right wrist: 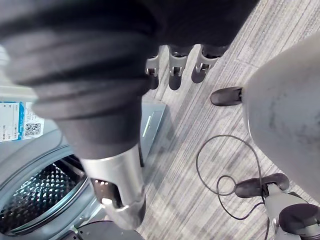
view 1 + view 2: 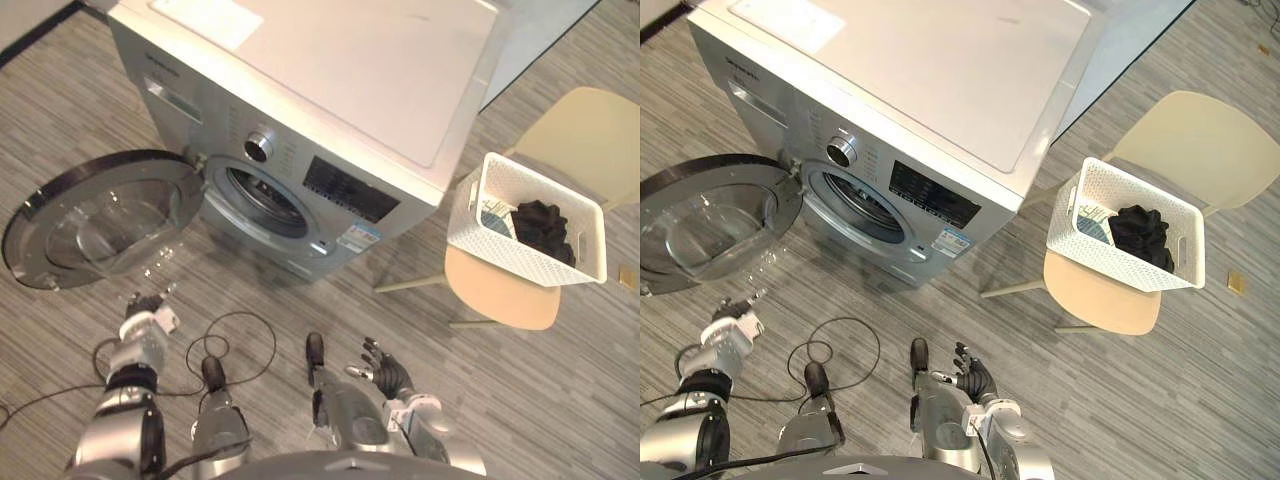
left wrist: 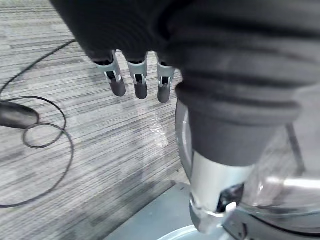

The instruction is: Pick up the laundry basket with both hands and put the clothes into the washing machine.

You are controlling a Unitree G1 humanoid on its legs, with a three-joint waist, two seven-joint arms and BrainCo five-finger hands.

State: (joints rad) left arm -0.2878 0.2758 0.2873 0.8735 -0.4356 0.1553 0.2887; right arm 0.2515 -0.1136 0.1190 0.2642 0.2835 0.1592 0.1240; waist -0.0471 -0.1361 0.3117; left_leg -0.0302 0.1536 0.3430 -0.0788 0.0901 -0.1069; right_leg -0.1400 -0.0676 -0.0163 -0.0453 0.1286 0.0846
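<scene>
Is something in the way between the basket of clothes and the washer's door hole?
Nothing visible. The white plastic laundry basket sits on a beige chair right of the silver washing machine, whose round door hangs open.

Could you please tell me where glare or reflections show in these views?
Left eye view: glints sit on the glass of the open door, and the top of the washing machine shines pale. Left wrist view: a bright streak lies on that same glass.
</scene>
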